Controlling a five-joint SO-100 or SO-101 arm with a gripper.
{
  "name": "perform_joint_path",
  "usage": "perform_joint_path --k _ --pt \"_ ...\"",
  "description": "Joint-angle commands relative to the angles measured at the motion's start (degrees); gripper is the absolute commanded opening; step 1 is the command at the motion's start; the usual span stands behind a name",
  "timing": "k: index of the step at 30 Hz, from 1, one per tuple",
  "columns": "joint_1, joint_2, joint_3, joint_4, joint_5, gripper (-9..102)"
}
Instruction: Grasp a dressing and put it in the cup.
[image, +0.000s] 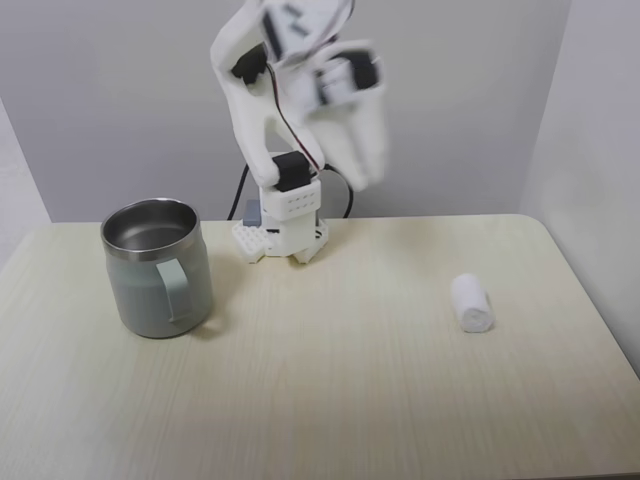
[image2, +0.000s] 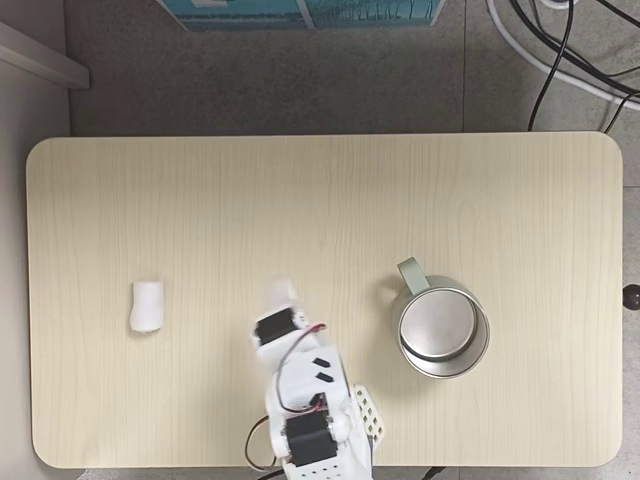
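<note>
The dressing (image: 472, 302), a small white gauze roll, lies on its side on the right of the table in a fixed view, and on the left (image2: 147, 305) in the fixed view from above. The cup (image: 157, 265), a pale grey-green mug with a steel inside, stands upright on the opposite side (image2: 440, 330), handle facing away from the arm's base. My gripper (image: 368, 175) hangs high over the table by the arm's base, blurred by motion, with nothing in it. From above, its tip (image2: 280, 292) sits between roll and mug, far from both.
The arm's white base (image: 283, 225) is fixed at the table's back edge in a fixed view. Grey walls close in behind and to the right. Cables (image2: 560, 60) and a blue box (image2: 300, 12) lie on the floor beyond the table.
</note>
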Motion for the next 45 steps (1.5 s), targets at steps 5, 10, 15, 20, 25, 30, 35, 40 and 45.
perform_joint_path --k 5,10,15,20,25,30,35,40,45 --pt "-17.0 18.8 1.8 -1.1 -7.5 29" --pt "-18.7 30.8 -3.1 -12.7 -7.1 32" --pt "-19.4 42.6 -4.0 -20.7 -7.0 33" --pt "-20.7 51.7 -4.7 -26.4 -6.9 33" --pt "-21.9 56.4 -5.5 -29.9 -6.4 33" --pt "-22.2 57.5 -5.3 -30.3 -6.6 32" --pt "-22.2 57.7 -5.3 -30.4 -6.4 6" --pt "-22.1 55.3 -6.1 -30.6 -5.5 0" --pt "-22.0 48.0 -5.8 -27.8 -2.9 0"
